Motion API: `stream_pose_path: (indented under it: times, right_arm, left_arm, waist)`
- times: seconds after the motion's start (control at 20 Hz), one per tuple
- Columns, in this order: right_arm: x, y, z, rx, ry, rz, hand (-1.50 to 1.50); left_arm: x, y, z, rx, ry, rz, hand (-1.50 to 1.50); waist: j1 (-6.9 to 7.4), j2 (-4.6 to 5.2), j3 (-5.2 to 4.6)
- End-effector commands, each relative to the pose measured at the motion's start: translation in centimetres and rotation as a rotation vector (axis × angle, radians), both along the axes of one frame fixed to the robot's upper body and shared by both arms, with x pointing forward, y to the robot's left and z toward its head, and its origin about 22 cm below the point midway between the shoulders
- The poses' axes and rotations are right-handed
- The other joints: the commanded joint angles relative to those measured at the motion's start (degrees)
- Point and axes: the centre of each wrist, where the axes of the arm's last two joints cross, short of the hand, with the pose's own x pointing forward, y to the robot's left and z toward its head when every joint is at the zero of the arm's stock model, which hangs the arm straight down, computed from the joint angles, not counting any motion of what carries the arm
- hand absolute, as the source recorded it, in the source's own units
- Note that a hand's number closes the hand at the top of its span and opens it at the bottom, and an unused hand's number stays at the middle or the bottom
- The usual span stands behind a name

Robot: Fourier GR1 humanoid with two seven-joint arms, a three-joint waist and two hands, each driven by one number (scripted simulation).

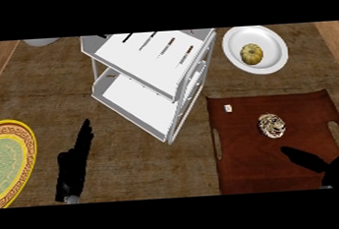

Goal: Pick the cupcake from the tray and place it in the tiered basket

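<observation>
While the cupcake [272, 125] sits untouched on the brown tray [240, 156], we judge our right hand [328, 165], open just near-right of it, should close round its sides. Our left hand [72, 164] rests open. The tiered basket [152, 83] stands at the top centre; a white plate [268, 35] holds a pumpkin [251, 54].

The counter [131, 153] bears a tray [247, 151], tiered basket [152, 83] and two plates [270, 44].

The left hand [72, 164] shows at lower left, fingers straight and pointing up; the right hand [328, 165] shows at lower right, fingers extended.
</observation>
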Motion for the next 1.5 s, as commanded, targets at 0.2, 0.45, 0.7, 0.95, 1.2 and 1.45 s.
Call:
stream_pose_path:
  times: [0.2,0.45,0.7,0.95,1.2,1.45]
  right_arm:
    - [5.0,4.9,2.7,-0.006,0.284,-0.110,-1.50]
    - [6.6,5.3,2.4,0.045,0.397,-0.106,-1.50]
    - [9.3,5.7,3.1,0.065,0.393,-0.092,-1.50]
    - [11.1,5.4,3.4,0.096,0.440,-0.088,-1.50]
    - [11.8,4.8,1.0,0.180,0.549,-0.092,-1.50]
    - [12.9,4.5,1.9,0.200,0.570,-0.085,-1.50]
  left_arm:
    - [0.0,-0.4,0.2,0.004,0.003,0.014,0.00]
    - [0.3,-0.3,-0.3,-0.007,0.016,0.004,0.00]
    - [-0.2,-0.2,-0.9,0.011,0.005,0.024,0.00]
    - [-1.6,-0.3,-0.4,-0.003,0.003,0.013,0.00]
    - [-0.8,1.0,-0.8,-0.015,0.026,0.007,0.00]
    - [-1.0,0.3,-0.8,-0.014,0.020,0.009,0.00]
  waist:
    - [-0.02,-0.43,0.27]
    - [-1.06,-0.36,0.36]
    - [-0.88,-0.42,0.49]
    - [-0.36,-0.62,0.53]
    - [-0.43,-0.37,0.53]
    - [-0.95,-0.58,0.51]
